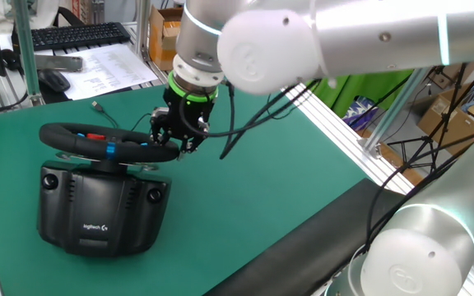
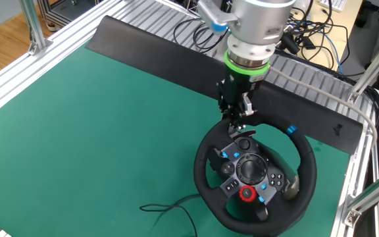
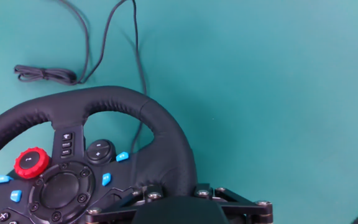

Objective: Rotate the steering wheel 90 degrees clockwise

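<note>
Black steering wheel (image 2: pixel 255 178), hand (image 2: pixel 241 124) seemingly gripping rim

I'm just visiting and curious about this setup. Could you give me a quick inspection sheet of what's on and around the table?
Surface: green mat, with a black strip along its far edge.
Job's things: steering wheel on its black base, lying flat.
Clutter: nothing seen on the mat.
Pincer: pincer is down at the wheel's rim; its grip cannot be told.
Cables: thin black cable trails over the mat, end bundled.
Surroundings: keyboard, papers, cardboard boxes, aluminium frame.
</note>
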You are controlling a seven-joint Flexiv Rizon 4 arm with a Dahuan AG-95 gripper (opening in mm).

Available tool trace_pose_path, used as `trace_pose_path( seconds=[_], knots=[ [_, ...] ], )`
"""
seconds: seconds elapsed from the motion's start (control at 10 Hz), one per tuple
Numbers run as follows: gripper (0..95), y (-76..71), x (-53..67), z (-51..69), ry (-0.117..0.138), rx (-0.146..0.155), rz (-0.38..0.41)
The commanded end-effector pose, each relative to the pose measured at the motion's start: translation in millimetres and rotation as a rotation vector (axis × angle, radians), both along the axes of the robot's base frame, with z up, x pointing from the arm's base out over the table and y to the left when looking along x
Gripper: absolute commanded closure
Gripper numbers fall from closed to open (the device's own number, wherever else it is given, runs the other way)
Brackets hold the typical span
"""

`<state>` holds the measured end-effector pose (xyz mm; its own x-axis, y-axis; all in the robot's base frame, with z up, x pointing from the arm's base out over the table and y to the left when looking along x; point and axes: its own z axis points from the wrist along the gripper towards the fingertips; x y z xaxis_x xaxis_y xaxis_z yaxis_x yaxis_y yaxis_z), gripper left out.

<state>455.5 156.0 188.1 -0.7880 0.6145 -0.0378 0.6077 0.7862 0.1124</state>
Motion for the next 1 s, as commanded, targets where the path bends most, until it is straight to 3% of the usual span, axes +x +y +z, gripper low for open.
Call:
trace_pose_path(
  seconds=[0.1,0.6,1.0],
  knots=[
    [95.0,0.3,1.5,-0.2,0.037,0.024,-0.034],
    [95.0,7.9,3.4,1.5,0.096,0.028,-0.035],
    [95.0,17.5,5.7,5.1,0.18,0.048,-0.028]
  ],
)
